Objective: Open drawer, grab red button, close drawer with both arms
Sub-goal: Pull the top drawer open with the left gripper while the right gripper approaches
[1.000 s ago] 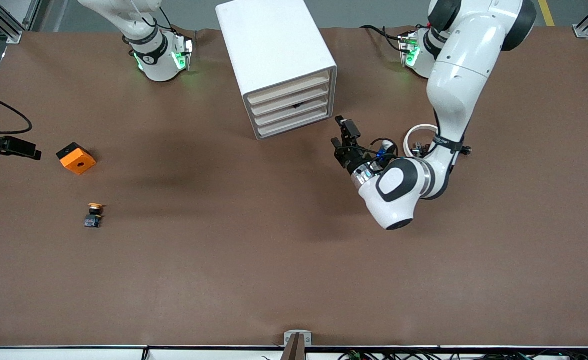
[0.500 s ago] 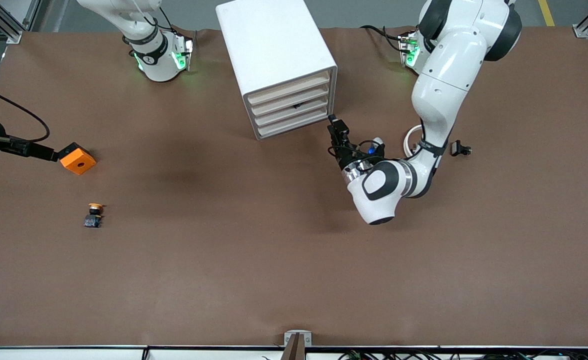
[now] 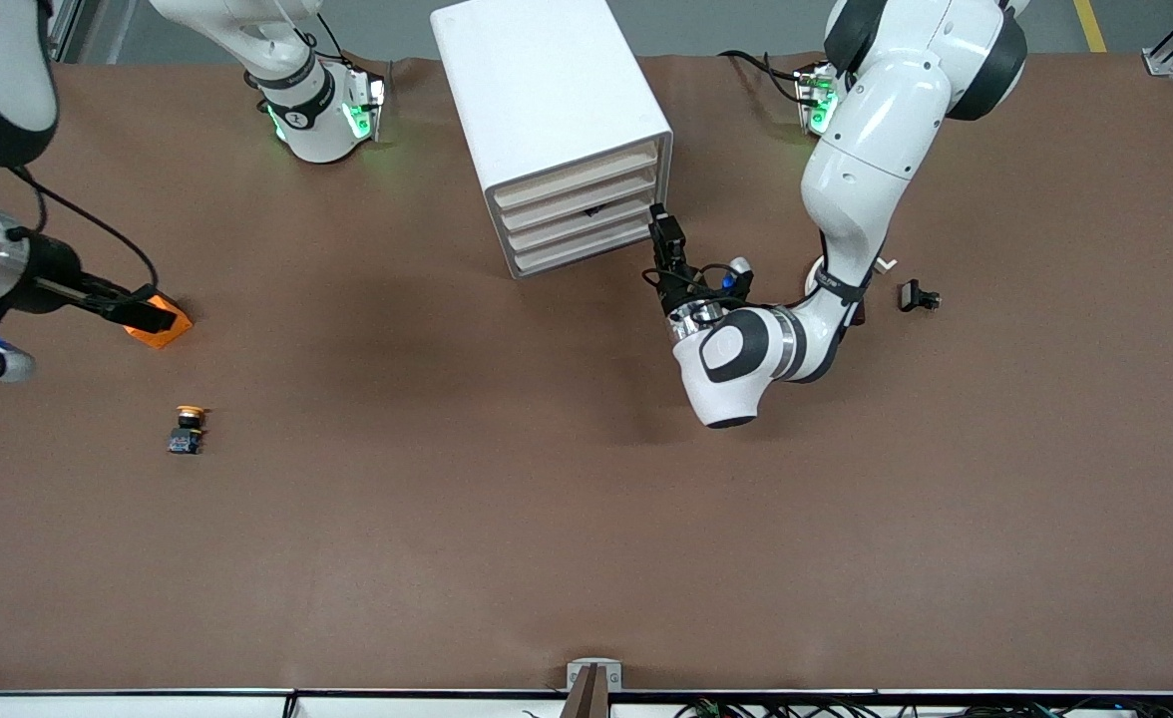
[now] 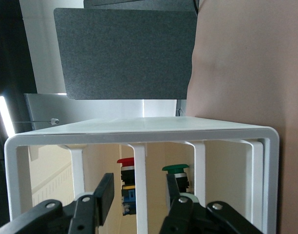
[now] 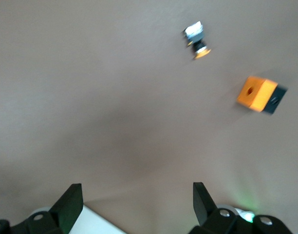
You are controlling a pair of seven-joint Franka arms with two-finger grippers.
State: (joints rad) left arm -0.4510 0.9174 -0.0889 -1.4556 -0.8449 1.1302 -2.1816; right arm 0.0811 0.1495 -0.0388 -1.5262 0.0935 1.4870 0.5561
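Note:
The white cabinet [image 3: 547,90] stands at the robots' side of the table, its four beige drawer fronts [image 3: 577,214] all pushed in. My left gripper [image 3: 666,231] is open and empty, close in front of the drawer fronts at the end toward the left arm. In the left wrist view, the left gripper [image 4: 138,195] faces the cabinet [image 4: 139,134]. The red-capped button [image 4: 126,184] shows inside between the white dividers. My right gripper [image 3: 143,307] is open and empty over the orange cube [image 3: 170,327], near the right arm's end of the table.
A green-capped button [image 4: 177,174] sits in the compartment beside the red one. The orange-yellow button [image 3: 187,429] lies nearer to the front camera than the orange cube; both show in the right wrist view [image 5: 197,41], [image 5: 258,93]. A small black part [image 3: 918,296] lies beside the left arm.
My left gripper has moved closer to the drawer fronts. My right arm has swung in from the table's edge, and its gripper now hangs over the orange cube.

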